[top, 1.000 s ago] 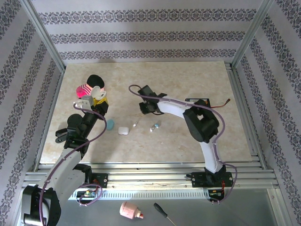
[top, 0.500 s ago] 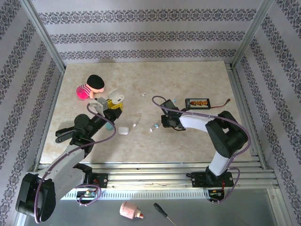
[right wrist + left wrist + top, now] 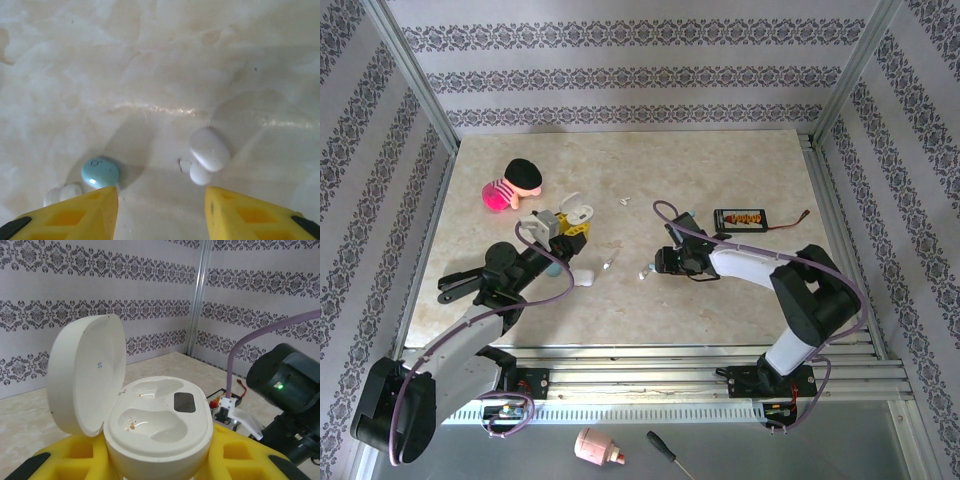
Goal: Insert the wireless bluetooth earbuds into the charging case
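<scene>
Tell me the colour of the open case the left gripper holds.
The case is white, clearest in the left wrist view.

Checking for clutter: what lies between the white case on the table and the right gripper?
In the top view, a white earbud lies about midway, with two more earbuds right by the right gripper.

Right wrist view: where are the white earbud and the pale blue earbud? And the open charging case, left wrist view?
white earbud (image 3: 209, 149), right wrist view, on its rounded body.
pale blue earbud (image 3: 100, 172), right wrist view, on its domed top.
charging case (image 3: 160, 452), left wrist view, on its base's front wall.
</scene>
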